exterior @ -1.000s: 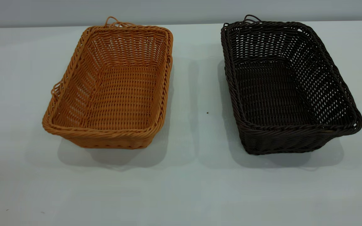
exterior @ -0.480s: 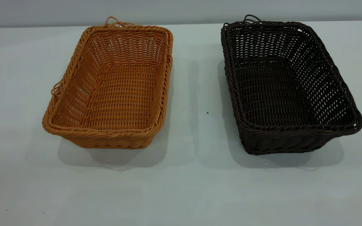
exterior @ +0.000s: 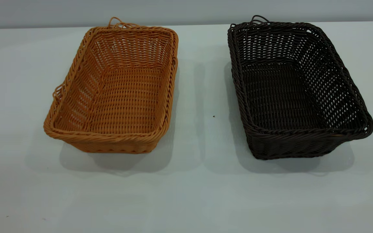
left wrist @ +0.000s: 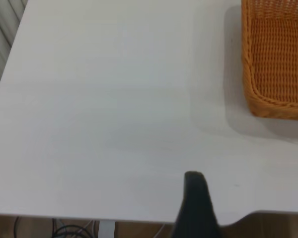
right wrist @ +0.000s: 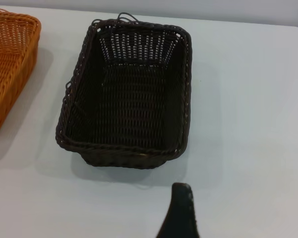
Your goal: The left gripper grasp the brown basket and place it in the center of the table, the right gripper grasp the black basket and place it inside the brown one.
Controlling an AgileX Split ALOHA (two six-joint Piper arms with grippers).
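Step in hand: none begun, by my reading; both baskets sit untouched and neither gripper shows in the exterior view.
Brown basket (exterior: 115, 94): left of centre in the exterior frame, flat on the table (exterior: 193, 194), mouth up, empty.
Black basket (exterior: 293, 90): right of centre, well apart from the brown one, also empty.
Left gripper (left wrist: 196, 208): only one dark finger shows at the lower edge of its wrist view, above the table's edge, far from the brown basket at upper right; I cannot tell its opening.
Right gripper (right wrist: 181, 213): one finger at the lower edge of its view, short of the black basket's near rim; opening not discernible.
Next move: probably the left arm reaching to the brown rim.
Writing: none visible.
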